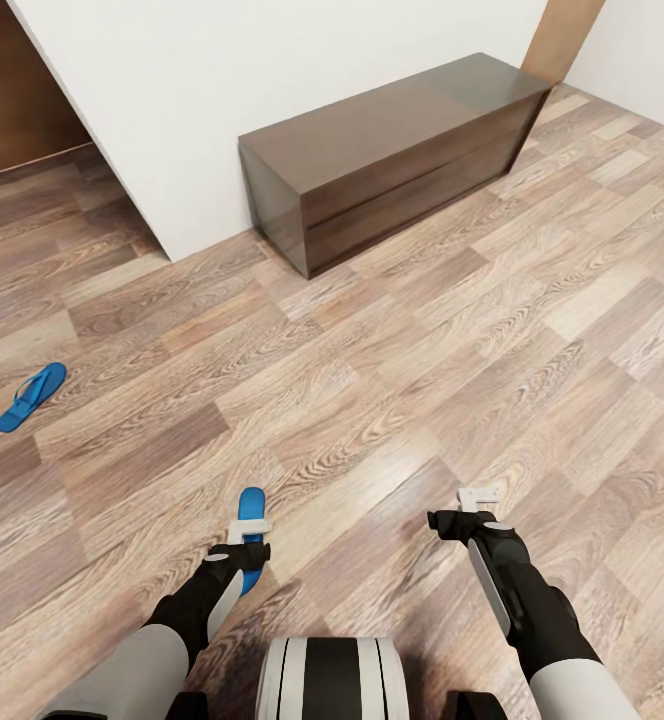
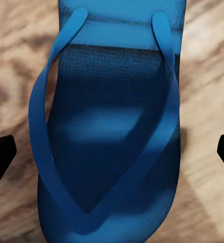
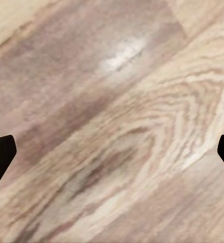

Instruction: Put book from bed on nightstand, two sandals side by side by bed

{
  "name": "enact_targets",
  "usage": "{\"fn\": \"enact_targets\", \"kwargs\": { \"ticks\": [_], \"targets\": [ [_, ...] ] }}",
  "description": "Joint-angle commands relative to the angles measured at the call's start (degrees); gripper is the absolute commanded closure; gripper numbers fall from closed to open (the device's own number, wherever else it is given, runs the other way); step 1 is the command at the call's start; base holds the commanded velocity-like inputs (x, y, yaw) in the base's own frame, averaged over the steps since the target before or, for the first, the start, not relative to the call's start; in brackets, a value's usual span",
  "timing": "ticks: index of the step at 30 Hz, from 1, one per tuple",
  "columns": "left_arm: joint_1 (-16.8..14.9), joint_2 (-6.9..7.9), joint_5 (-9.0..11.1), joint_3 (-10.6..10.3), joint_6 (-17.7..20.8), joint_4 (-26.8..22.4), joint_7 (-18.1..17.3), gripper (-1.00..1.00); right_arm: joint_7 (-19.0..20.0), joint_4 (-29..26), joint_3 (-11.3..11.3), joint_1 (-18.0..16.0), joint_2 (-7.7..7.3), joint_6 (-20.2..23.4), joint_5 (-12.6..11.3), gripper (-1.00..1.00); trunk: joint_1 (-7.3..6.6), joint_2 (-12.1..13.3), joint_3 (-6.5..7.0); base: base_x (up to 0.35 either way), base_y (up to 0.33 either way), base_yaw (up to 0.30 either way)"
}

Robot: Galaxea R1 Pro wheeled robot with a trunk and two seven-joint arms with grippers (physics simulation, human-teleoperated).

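Observation:
One bright blue sandal (image 1: 252,502) lies flat on the wood-plank floor right in front of me. My left gripper (image 1: 249,531) hangs over it. In the left wrist view that sandal (image 2: 109,131) lies strap side up between the wide-apart dark fingertips (image 2: 0,157), so the left gripper (image 2: 112,154) is open and not touching it. The second blue sandal (image 1: 32,396) lies far off at the left. My right gripper (image 1: 480,497) is open over bare floor (image 3: 117,126). The bed, the book and the nightstand are out of view.
A long low dark brown cabinet (image 1: 392,150) stands against the white wall (image 1: 222,90) ahead. An open doorway with darker floor (image 1: 22,110) shows at the far left. Wide wood floor (image 1: 452,330) stretches between me and the cabinet.

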Motion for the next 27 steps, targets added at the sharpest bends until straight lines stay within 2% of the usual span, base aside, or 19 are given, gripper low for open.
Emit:
{"fn": "enact_targets", "kwargs": {
  "ticks": [1,10,20,27],
  "targets": [
    [0.00,0.01,0.31,-0.19,0.34,-0.11,0.31,-1.00,-0.18,-0.07,0.03,-0.01,-0.01,0.29,-0.04,-1.00,-0.01,-0.01,-0.03,0.047,0.000,0.000],
    [0.00,0.01,0.31,-0.19,0.39,-0.18,0.38,-1.00,-0.18,-0.07,0.04,-0.05,-0.01,0.29,0.00,-1.00,-0.01,-0.01,-0.03,0.110,0.000,0.000],
    [0.00,0.01,0.31,-0.19,0.39,-0.18,0.40,-1.00,-0.19,-0.07,0.06,-0.06,-0.01,0.29,-0.01,-1.00,0.25,-0.15,-2.25,0.005,0.000,0.000],
    [0.00,0.01,0.29,-0.19,0.36,-0.19,0.40,-1.00,-0.17,-0.07,0.07,-0.04,-0.01,0.23,-0.01,-1.00,0.25,-0.15,-2.25,0.000,0.000,0.000]
  ]
}}
